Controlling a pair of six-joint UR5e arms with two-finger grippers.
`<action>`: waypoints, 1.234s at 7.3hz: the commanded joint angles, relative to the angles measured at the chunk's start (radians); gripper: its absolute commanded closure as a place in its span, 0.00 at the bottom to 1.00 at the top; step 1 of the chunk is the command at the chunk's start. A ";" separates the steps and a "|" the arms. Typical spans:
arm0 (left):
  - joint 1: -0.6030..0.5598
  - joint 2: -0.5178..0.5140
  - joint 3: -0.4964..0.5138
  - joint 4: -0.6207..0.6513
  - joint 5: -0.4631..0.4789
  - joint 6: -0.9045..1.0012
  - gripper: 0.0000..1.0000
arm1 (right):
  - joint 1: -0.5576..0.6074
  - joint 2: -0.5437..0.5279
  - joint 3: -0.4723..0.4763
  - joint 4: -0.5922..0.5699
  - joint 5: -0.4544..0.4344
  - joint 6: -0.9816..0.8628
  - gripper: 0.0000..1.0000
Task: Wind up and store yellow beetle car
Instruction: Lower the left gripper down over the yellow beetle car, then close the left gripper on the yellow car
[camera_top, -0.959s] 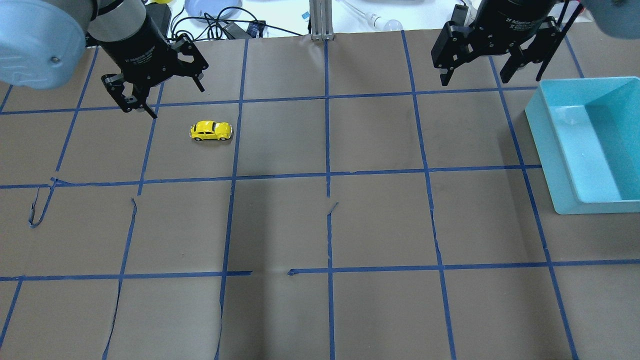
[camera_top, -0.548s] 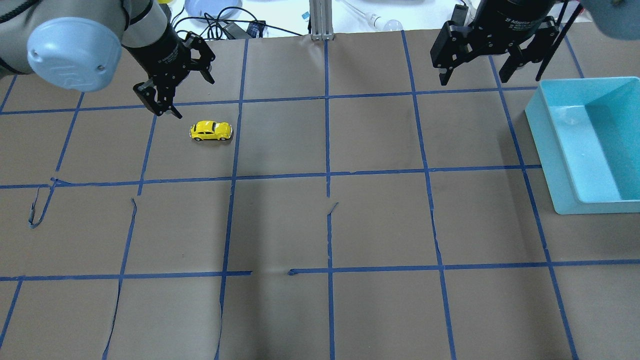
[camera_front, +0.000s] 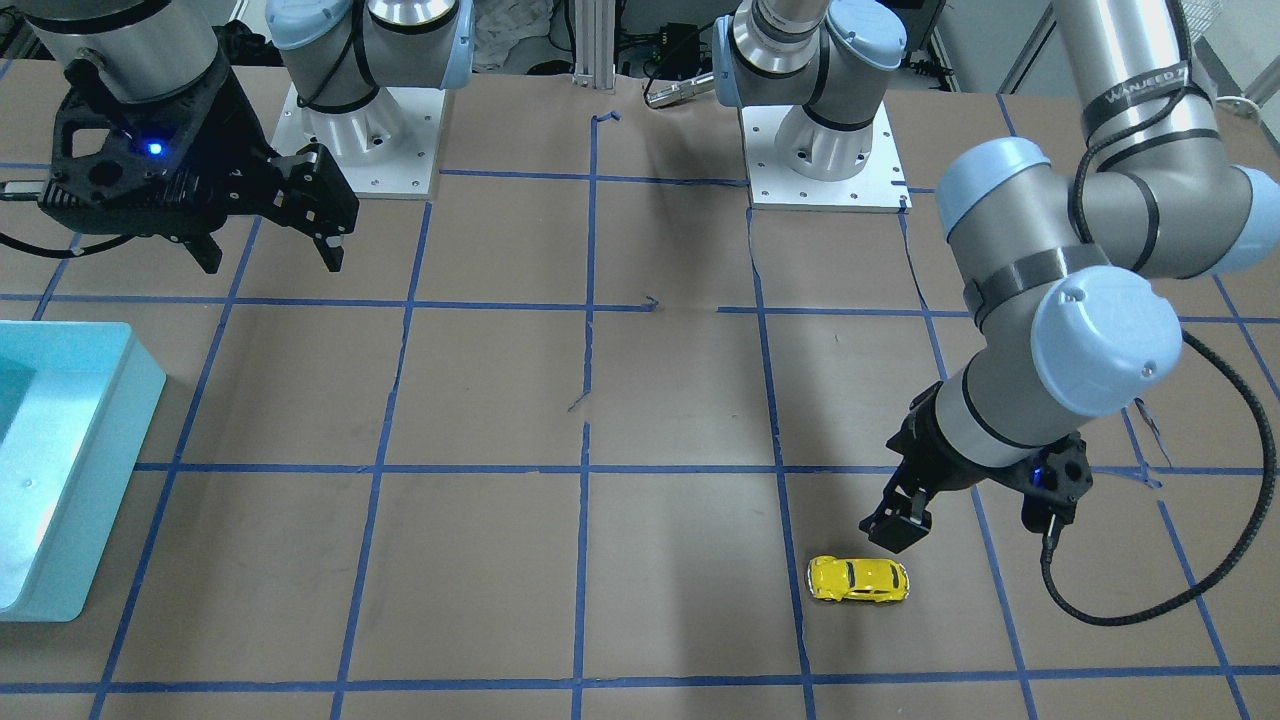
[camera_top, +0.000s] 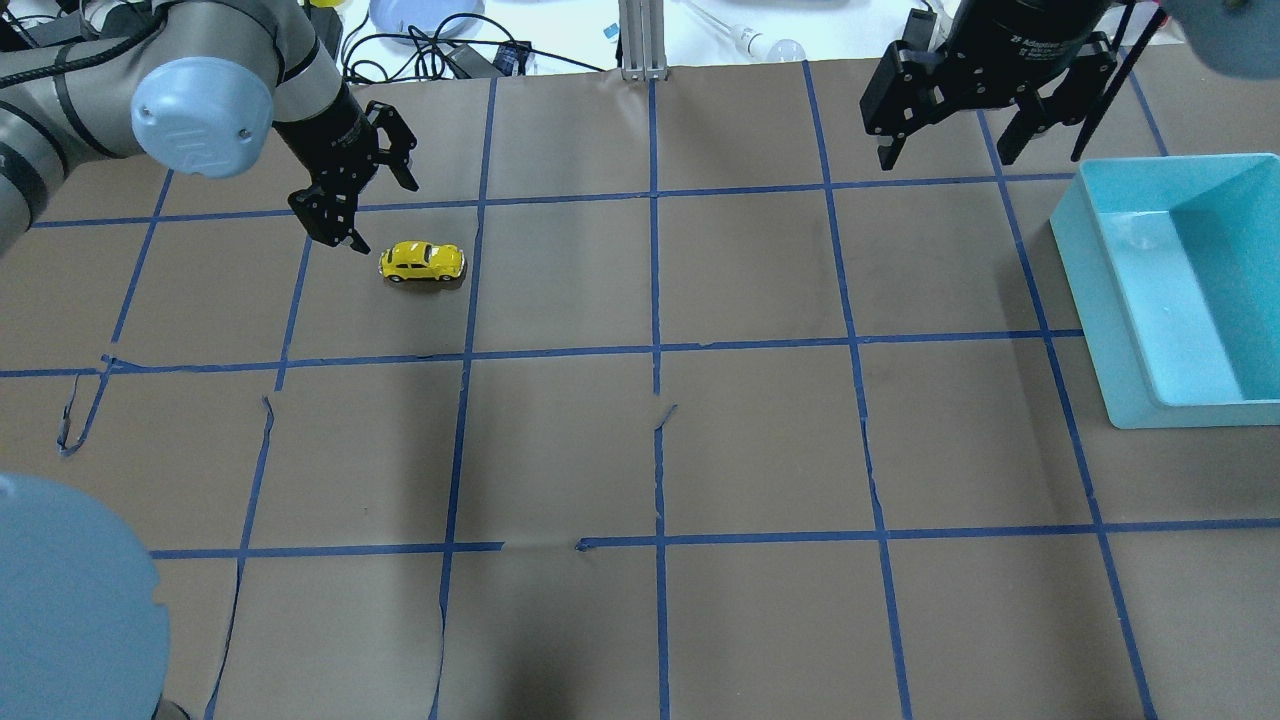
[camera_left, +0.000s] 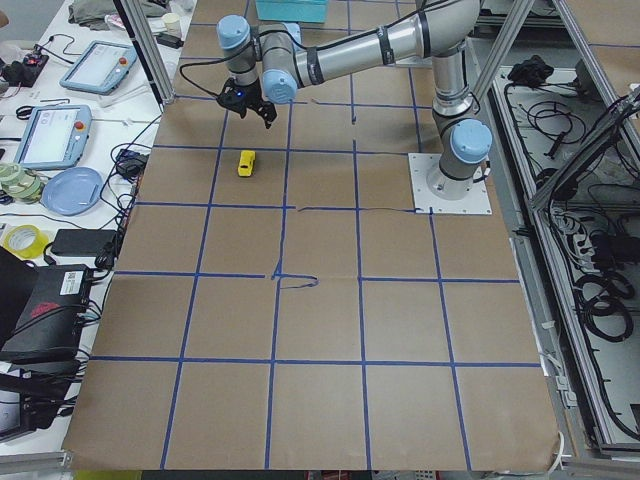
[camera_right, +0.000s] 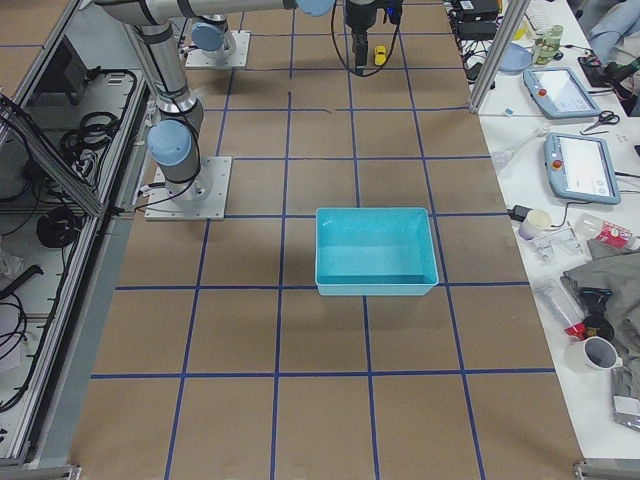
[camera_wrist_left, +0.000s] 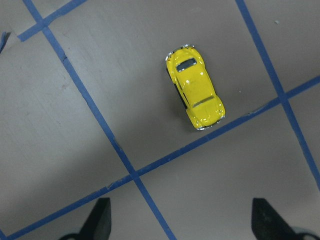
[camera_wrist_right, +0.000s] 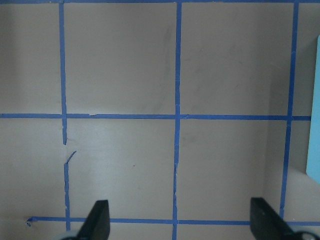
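The yellow beetle car (camera_top: 422, 262) stands on its wheels on the brown paper table, in a square of the blue tape grid at the far left. It also shows in the front view (camera_front: 859, 580) and in the left wrist view (camera_wrist_left: 195, 93). My left gripper (camera_top: 375, 212) is open and empty, and hovers well above the table and the car, not touching it. In the left wrist view the gripper's (camera_wrist_left: 182, 222) fingertips frame the bottom edge and the car lies ahead of them. My right gripper (camera_top: 947, 155) is open and empty, high over the far right.
A teal bin (camera_top: 1100, 300) stands at the right edge of the table, also in the front view (camera_front: 100, 470); nothing shows inside it. Blue tape lines, torn in places, cross the paper. Cables and a plate lie beyond the far edge.
My left arm has swung right and down toward the car, and its gripper has turned and is now nearer but still well above it. The car and the right arm have not moved.
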 joint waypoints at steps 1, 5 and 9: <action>0.015 -0.062 -0.010 0.074 0.000 -0.103 0.00 | 0.001 0.000 0.000 -0.002 0.003 0.000 0.00; 0.015 -0.178 0.003 0.183 -0.037 -0.248 0.00 | -0.001 0.000 -0.002 0.001 0.001 0.000 0.00; 0.015 -0.206 0.005 0.186 -0.037 -0.248 0.00 | -0.001 -0.002 -0.002 0.004 0.001 0.000 0.00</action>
